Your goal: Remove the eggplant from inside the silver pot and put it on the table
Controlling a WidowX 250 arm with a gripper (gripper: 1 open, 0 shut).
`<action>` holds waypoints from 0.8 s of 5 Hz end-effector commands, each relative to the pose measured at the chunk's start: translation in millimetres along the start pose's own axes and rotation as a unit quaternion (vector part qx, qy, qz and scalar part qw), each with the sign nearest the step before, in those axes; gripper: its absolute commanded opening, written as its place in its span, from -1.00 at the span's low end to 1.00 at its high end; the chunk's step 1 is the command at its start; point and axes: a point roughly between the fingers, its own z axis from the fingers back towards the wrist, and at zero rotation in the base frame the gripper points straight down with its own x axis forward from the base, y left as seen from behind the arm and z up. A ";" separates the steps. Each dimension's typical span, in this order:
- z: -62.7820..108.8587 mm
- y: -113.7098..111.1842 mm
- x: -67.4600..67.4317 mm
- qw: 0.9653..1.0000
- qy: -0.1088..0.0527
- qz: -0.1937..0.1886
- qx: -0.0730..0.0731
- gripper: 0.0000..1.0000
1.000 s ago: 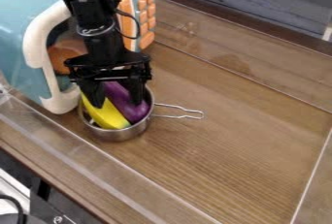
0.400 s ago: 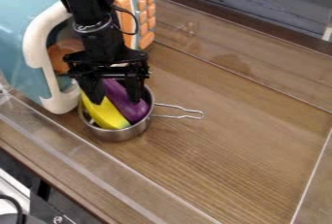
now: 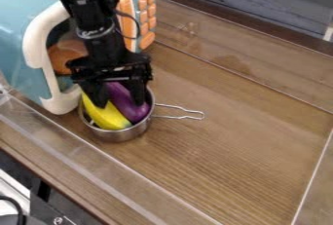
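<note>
So the eggplant (image 3: 125, 96) is sitting inside the silver pot (image 3: 120, 122), leaning up against the far side of it rather than lying flat. Its long axis runs on a slant, one end down in the pot toward the right and the other end poking up and to the left above the rim, right under the robot's hand. Can't make out which end is the stem from here, the top is tucked behind the black fingers. There's a yellow banana-shaped toy (image 3: 101, 111) in the same pot, just to the left of the eggplant and touching it, also propped up on a slant. The gripper (image 3: 112, 85) points straight down over the pot with its jaws spread wide, one finger on each side of the eggplant, tips about at rim level. It isn't clamped on anything as far as I can see, and I can't tell if the fingers brush the toys or the rim. The pot's thin wire handle (image 3: 181, 113) sticks out to the right, above the table (image 3: 235, 122), which is brown wood grain with a clear raised edge around it. Just behind and left of the pot is a teal and cream toy microwave (image 3: 39, 49).
</note>
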 end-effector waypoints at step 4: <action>-13.8 -26.7 1.2 1.000 -0.014 -0.003 0.007 -1.00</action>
